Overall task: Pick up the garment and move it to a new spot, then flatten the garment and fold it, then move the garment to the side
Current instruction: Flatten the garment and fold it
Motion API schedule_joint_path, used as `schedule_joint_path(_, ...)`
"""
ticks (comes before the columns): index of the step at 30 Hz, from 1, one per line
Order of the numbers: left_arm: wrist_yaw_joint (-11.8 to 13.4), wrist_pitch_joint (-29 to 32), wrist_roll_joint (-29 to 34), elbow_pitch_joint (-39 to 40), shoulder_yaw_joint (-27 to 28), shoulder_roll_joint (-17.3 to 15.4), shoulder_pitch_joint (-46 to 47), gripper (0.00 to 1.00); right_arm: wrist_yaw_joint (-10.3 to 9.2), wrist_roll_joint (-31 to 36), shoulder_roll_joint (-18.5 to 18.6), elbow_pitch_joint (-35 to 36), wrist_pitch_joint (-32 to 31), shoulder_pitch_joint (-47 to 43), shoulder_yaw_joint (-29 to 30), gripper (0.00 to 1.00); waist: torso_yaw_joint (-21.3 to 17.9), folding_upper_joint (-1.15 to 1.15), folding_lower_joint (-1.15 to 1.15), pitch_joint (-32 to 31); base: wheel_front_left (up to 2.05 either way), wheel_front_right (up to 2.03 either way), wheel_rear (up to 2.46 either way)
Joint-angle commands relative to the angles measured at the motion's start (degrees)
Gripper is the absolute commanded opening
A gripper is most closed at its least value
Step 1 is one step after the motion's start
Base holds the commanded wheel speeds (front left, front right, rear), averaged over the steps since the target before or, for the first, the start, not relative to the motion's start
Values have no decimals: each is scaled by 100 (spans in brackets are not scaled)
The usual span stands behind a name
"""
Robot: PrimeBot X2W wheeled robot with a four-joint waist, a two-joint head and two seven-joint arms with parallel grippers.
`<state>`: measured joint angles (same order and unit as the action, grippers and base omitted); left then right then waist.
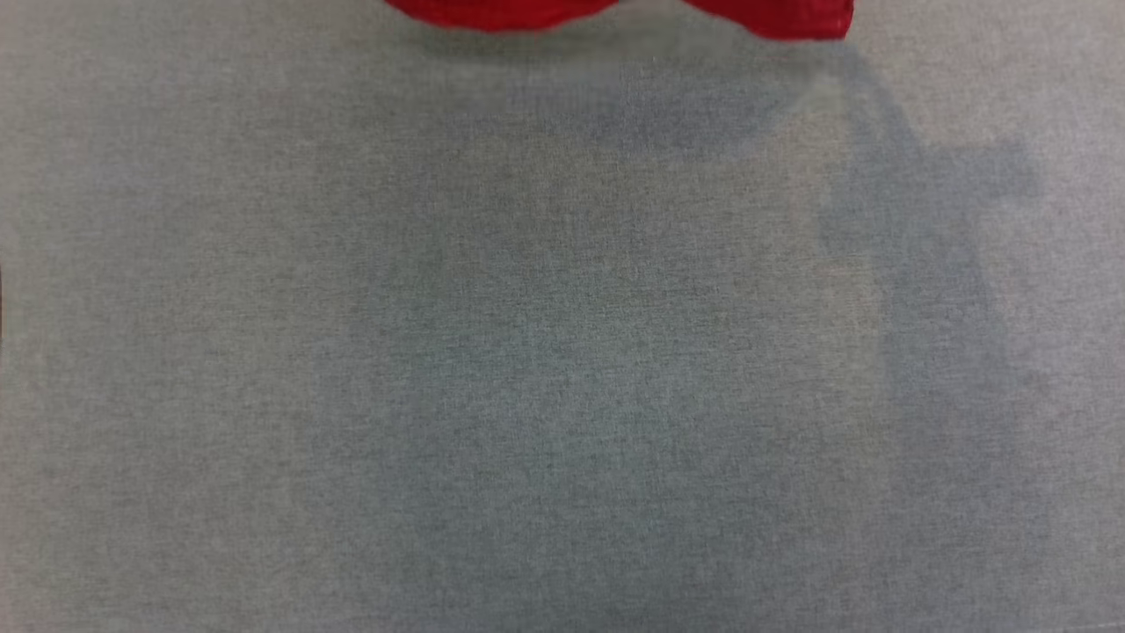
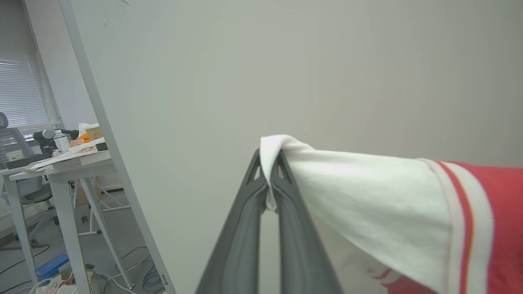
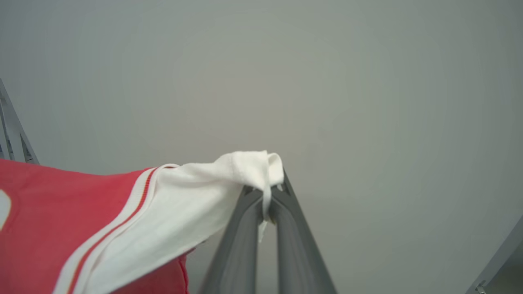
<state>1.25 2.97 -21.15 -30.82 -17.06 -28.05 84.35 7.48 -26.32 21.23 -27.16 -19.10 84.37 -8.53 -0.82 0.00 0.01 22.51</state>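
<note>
Head view: grey fabric-covered bench (image 1: 562,369), with red jersey-style T-shirt (image 1: 501,13) cut off at top edge, only a wavy edge showing. Wrist views: T-shirt stretched between left gripper (image 2: 269,169) and right gripper (image 3: 266,192), jaws clenched on a white sleeve (image 2: 367,196) each; fingertips partly hidden by cloth.

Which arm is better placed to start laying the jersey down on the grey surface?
Nearly even: left gripper and right gripper are each shut on a white sleeve. Perhaps right, since the red jersey hem dips lower on that side.
</note>
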Motion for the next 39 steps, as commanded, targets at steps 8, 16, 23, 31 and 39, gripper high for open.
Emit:
schedule_joint_path(8, 169, -280, -15, -409, 101, 164, 548, 0, 1, 24, -190, -1100, 788, 1319, -439, 0, -168, 0, -1, 868, 0, 0, 0)
schedule_joint_path(16, 225, -76, -370, -581, 144, 458, 69, 0, 1, -268, -422, -2059, 1168, 1537, -957, 0, -164, 0, -1, 1248, 0, 0, 0)
schedule_joint_path(23, 128, -43, -828, -878, 298, 664, -631, 0, 1, -764, -572, -2551, 1416, 924, -1472, 0, -148, 0, -1, 1310, 0, 0, 0)
schedule_joint_path(31, -193, -251, -1395, -1427, 570, 789, -1547, 0, 1, -1532, -281, -2406, 1643, -482, -2087, 0, -44, 0, -1, 1163, 0, 0, 0)
schedule_joint_path(39, -450, -673, -1483, -1681, 541, 708, -2696, 0, 1, -2190, 198, -1853, 2027, -2036, -2383, 0, -19, 0, -1, 540, 0, 0, 0)
